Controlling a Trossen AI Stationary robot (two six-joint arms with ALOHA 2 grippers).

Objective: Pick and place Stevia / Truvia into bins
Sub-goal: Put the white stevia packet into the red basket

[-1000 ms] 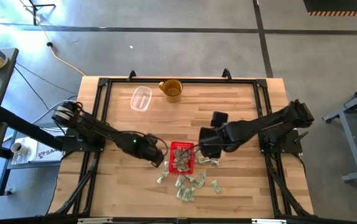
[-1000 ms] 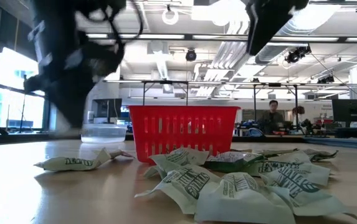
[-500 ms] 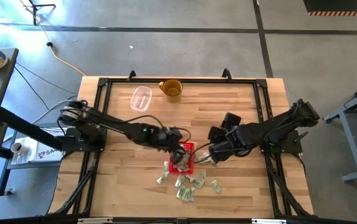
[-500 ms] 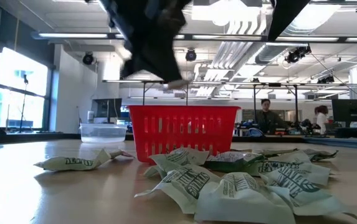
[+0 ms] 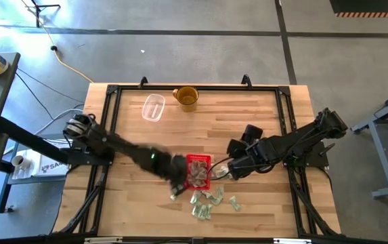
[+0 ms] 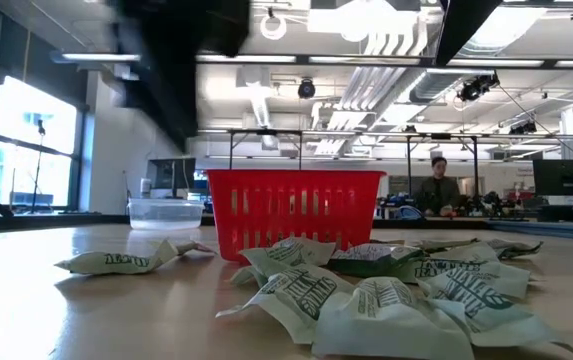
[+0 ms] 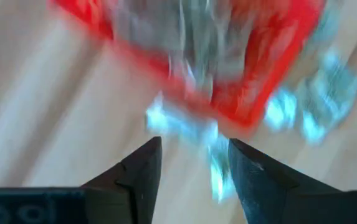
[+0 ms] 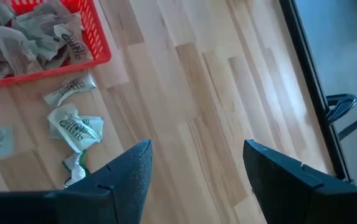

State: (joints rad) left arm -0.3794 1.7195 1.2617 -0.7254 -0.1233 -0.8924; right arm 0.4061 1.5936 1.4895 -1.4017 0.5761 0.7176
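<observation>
Packets [image 6: 366, 300]: a loose heap of pale green and white sachets lies on the table nearest the low camera, with one more [image 6: 116, 262] apart to the side; from above they spread along the near side of the bin [image 5: 210, 200].
Left gripper [image 5: 178, 184]: low over the table at the bin's near left corner, fingers [image 7: 142, 171] spread with nothing between them; its wrist camera looks past them to a blurred packet [image 7: 181, 121] on the wood just outside the bin's red wall [image 7: 240, 106].
Bin [image 5: 198, 171]: the red basket stands mid-table just behind the heap, several packets already inside [image 8: 28, 37]; in the low view its slatted wall [image 6: 296, 212] rises behind the sachets.
Right gripper [image 5: 222, 171]: just beside the bin's right edge, fingers [image 8: 131, 171] held wide apart and empty; a few packets [image 8: 73, 124] lie on the wood between it and the bin, none touching it.
Table [image 5: 248, 122]: pale wood planks inside a black frame.
Far edge: a clear container [image 5: 153, 107] and a yellow-brown mug [image 5: 186, 97] sit well apart from the bin.
Room beyond: a person [image 6: 436, 185] stands at the benches behind the table.
</observation>
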